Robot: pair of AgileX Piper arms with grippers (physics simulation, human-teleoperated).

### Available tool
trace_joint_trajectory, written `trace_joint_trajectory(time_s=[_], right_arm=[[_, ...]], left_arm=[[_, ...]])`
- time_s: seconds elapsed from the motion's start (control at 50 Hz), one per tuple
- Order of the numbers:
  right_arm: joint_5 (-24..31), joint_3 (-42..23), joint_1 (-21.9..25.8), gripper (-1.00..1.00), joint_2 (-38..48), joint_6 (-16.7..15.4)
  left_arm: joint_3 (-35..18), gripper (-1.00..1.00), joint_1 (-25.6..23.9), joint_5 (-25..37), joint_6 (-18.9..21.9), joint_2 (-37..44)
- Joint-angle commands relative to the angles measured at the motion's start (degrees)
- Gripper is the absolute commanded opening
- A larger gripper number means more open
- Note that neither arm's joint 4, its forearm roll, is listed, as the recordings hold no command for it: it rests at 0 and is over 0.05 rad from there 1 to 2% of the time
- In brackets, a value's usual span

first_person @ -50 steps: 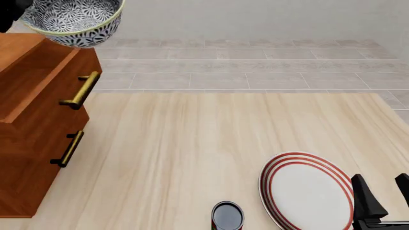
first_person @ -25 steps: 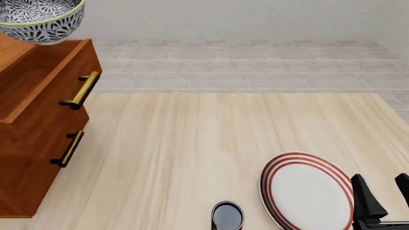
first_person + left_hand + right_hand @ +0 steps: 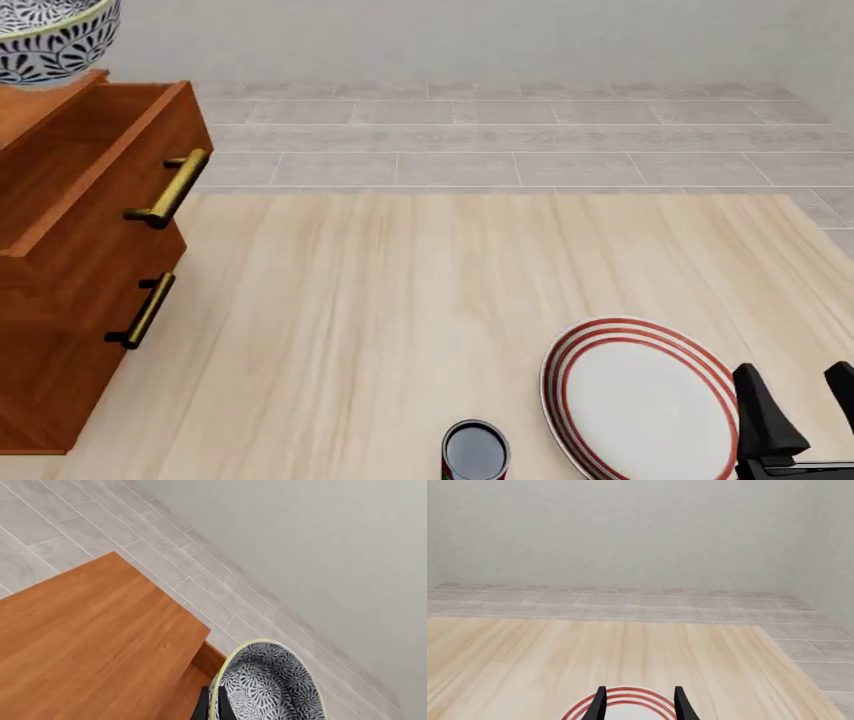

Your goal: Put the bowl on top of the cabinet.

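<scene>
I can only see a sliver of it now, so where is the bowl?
In the front view the bowl sits at the far top-left corner, above the cabinet; the left wrist view shows it in the left claw.

Right claw (image 3: 640, 702), fingers apart, above the red-ringed plate (image 3: 627, 696) on the wooden worktop (image 3: 594, 655); tiled floor (image 3: 627, 602) beyond.

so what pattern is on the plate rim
Red concentric rings on a white plate, clearest in the front view.
</scene>
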Motion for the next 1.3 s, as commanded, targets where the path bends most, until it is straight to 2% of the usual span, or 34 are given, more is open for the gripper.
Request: trace_joint_trajectory(time_s=[0.02,0.34,0.72,1.3], right_arm=[[0.01,0.0,0.02,1.0,0.0,0.0],[0.01,0.0,0.04,1.0,0.0,-0.15],[0.08,0.0,0.11,1.0,0.0,-0.14],[0.18,-0.01,0.38,1.0,0.01,-0.63]], left_arm=[[-0.7,-1.0,2.36,1.56,-0.42,-0.7],[-1.48,-1.0,6.73,3.98,-0.39,-1.05],[-2.07,-1.0,9.25,4.92,-0.55,-1.45],[-0.17,-1.0,14.74,4.46,-1.58,-2.62]])
